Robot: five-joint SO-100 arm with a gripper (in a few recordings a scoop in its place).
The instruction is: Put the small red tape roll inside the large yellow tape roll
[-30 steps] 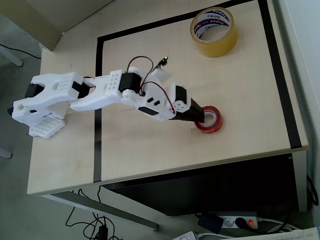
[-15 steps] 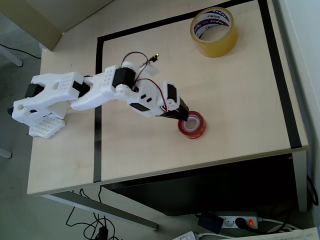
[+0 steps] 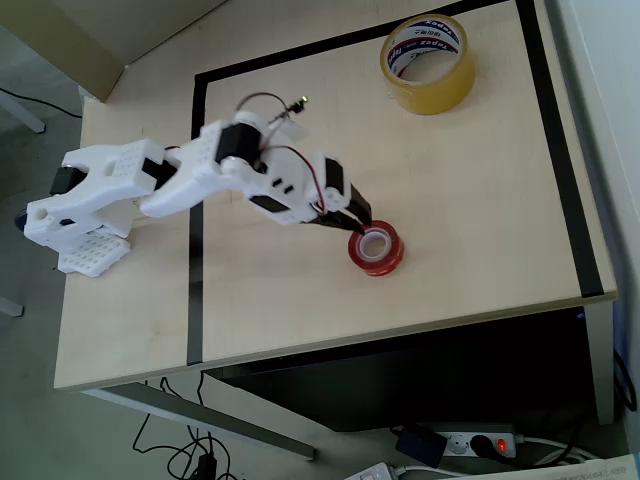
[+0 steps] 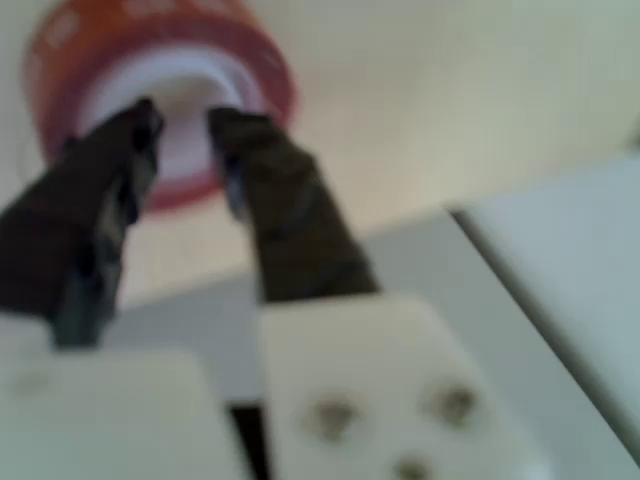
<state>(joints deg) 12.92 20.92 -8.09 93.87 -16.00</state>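
Overhead view: white arm reaches from the left edge of the frame toward centre, gripper (image 3: 362,232) at the small red tape roll (image 3: 377,250), just right of and below frame centre. The roll's near wall sits at the dark fingertips; the roll rests flat on the table surface.

Wrist view: gripper (image 4: 180,115) with jaws narrow, one dark finger (image 4: 100,200) over the roll's outer wall on the left, the other over its white core opening. Small red tape roll (image 4: 60,45) sits upper left of that frame, blurred. The jaws straddle the roll's wall, but they are opening, letting go of the roll.

Large yellow tape roll (image 3: 428,62) stands flat on the table (image 3: 480,200) at the top right of the overhead frame, well apart from the red one, inside the black tape border (image 3: 196,200). Its hollow faces up, printed core showing.
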